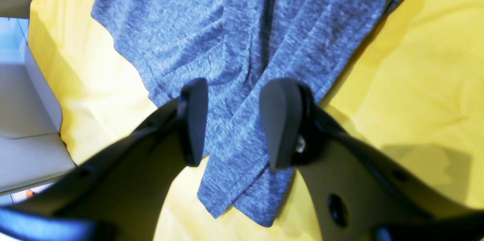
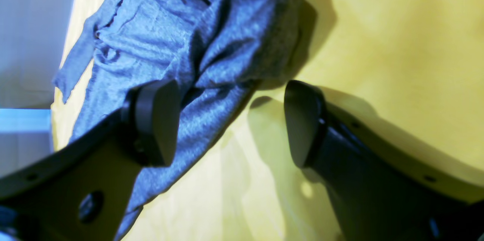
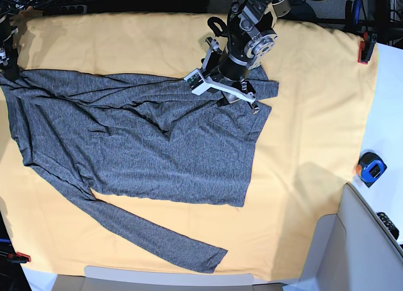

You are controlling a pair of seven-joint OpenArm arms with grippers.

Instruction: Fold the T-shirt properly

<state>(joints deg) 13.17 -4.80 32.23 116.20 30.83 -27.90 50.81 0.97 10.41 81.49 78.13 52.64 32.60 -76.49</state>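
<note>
Left end effector hangs with its jaws part open and nothing between them, above a sleeve end of the T-shirt; the right end effector, wide open and unloaded, hovers over a bunched edge of the same garment. It lies spread, wrinkled, on the yellow-orange cloth covering the table; a tape measure sits well apart.

The T-shirt lies spread on the table cloth covering the bench, toward the base view's left. The left tool hangs over its far right sleeve (jaws apart). A tape measure sits off the cloth's right edge.
</note>
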